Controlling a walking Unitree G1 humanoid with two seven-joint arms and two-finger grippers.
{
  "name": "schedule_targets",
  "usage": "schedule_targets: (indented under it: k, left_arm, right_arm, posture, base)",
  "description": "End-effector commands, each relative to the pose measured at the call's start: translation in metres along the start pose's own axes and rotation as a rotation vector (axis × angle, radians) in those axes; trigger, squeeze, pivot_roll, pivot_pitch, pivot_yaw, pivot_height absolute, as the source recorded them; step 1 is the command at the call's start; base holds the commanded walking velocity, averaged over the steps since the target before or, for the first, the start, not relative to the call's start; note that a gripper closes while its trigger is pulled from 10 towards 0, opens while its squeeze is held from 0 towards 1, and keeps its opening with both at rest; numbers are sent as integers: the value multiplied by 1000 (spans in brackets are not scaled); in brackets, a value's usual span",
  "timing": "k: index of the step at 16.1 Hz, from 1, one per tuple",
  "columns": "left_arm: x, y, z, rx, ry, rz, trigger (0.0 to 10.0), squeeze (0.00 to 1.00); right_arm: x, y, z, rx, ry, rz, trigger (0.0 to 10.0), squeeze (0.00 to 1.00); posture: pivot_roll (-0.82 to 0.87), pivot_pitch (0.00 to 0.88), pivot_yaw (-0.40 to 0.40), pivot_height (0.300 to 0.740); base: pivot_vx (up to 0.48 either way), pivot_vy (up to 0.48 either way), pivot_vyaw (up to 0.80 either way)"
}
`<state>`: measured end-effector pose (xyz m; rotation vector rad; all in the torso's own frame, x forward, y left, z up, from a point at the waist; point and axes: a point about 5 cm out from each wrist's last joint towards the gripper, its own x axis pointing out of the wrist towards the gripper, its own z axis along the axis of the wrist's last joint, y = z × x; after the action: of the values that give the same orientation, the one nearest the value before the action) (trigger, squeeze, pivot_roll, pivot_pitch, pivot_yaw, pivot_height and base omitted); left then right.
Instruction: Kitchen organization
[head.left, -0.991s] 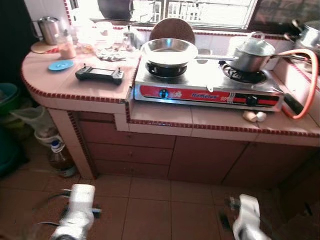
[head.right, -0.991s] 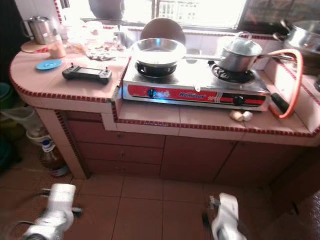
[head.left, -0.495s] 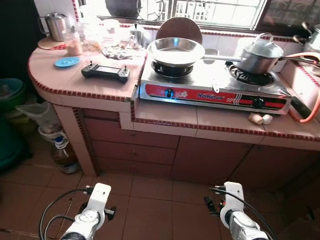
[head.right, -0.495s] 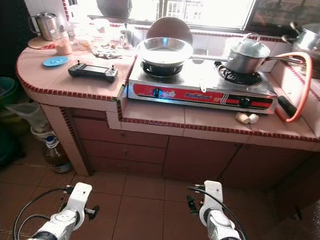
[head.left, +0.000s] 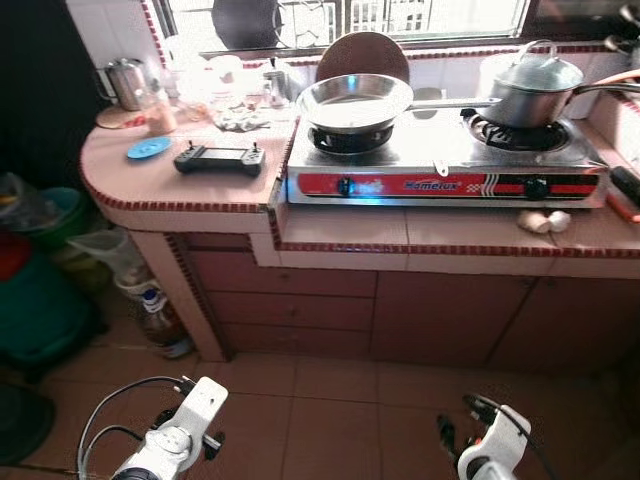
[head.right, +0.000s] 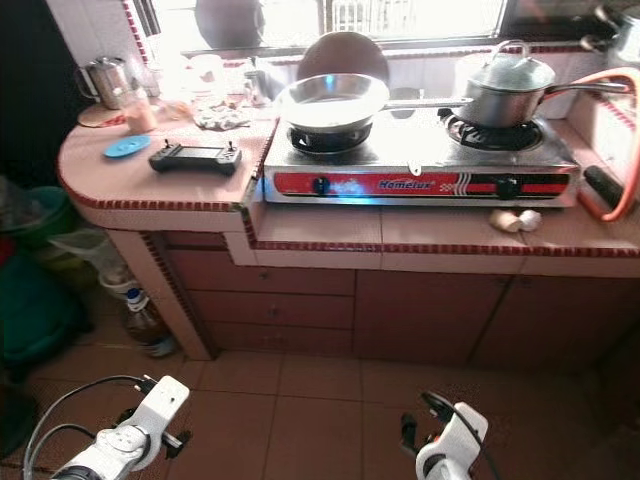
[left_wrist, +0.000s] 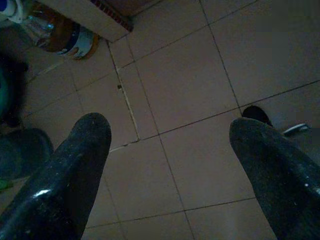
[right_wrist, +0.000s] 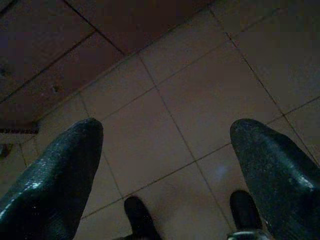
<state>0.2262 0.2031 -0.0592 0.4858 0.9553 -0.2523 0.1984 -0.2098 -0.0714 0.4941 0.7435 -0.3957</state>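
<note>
I stand facing a pink tiled worktop (head.left: 400, 228) edged in dark red, with brown cabinet doors (head.left: 440, 318) under it and a tiled floor (head.left: 330, 400) at my feet. At twelve o'clock on the worktop sits a two-burner gas stove (head.left: 445, 165) with a red front panel. An empty steel frying pan (head.left: 355, 100) rests on its left burner, and a lidded saucepan (head.left: 535, 88) stands on the right one, its long handle pointing toward three o'clock. Behind the frying pan a round brown board (head.left: 362, 50) leans against the window ledge.

At ten o'clock a black handheld controller (head.left: 220, 158) lies flat on the worktop, with a blue lid (head.left: 149, 148) just beside it toward nine o'clock. Further back in that corner stands a steel kettle (head.left: 125, 82) on a round mat. At two o'clock, in front of the stove, two small pale bulbs (head.left: 545, 221) lie touching each other. An orange gas hose (head.right: 625, 140) curves at the far three o'clock edge.

On the floor at eight o'clock a plastic bottle (head.left: 160, 315) of brown liquid leans by the worktop's base, near a green bucket (head.left: 45, 300).

My left jaws (left_wrist: 167, 132) hang low over the floor tiles, spread wide with nothing between them. My right jaws (right_wrist: 165, 135) hang likewise, wide apart and holding nothing.
</note>
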Motion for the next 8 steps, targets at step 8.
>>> schedule_targets:
  k: [8]
  left_arm:
    - [0, -32, -18, -39, 48, -29, 10000, 0]
  right_arm:
    - [-8, -40, 8, -243, -1, -47, 10000, 0]
  posture:
    - [-64, 0, 77, 740]
  base:
    - [0, 0, 0]
